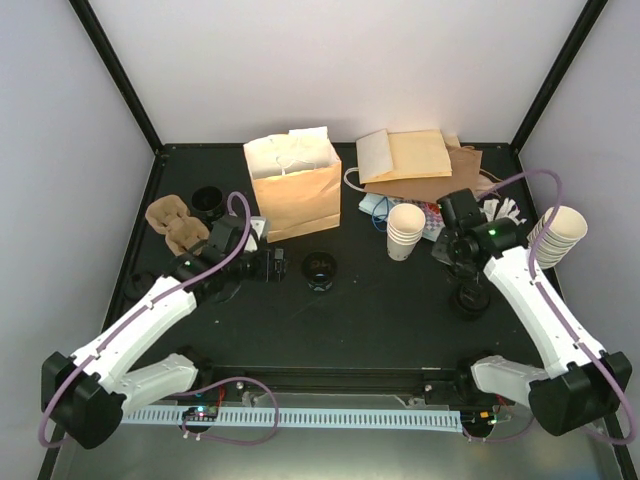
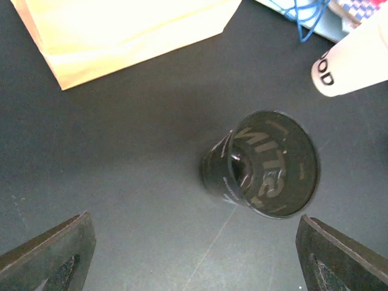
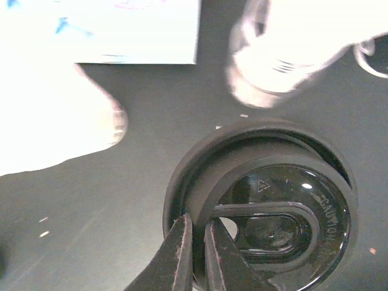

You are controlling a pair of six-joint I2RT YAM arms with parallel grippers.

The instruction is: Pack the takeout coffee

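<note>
- Pinching the rim of a black lid [image 3: 285, 224] at near right: the right gripper [image 3: 198, 229], fingers almost together.
- Left gripper [image 2: 197, 242] gapes over a dark cup [image 2: 260, 163], centre.
- Lidded takeout coffee: none in view. Lid-fetching step, I'd say; next needs the lid carried to the cup.

The black lid [image 3: 285, 206] is held top up above the dark table, over on the right. It's round, glossy plastic with an oval recess in the middle. What's under it is hidden.

Black tabletop [image 1: 400, 320], pale lilac walls [image 1: 350, 60], black corner posts [image 1: 118, 75].
</note>
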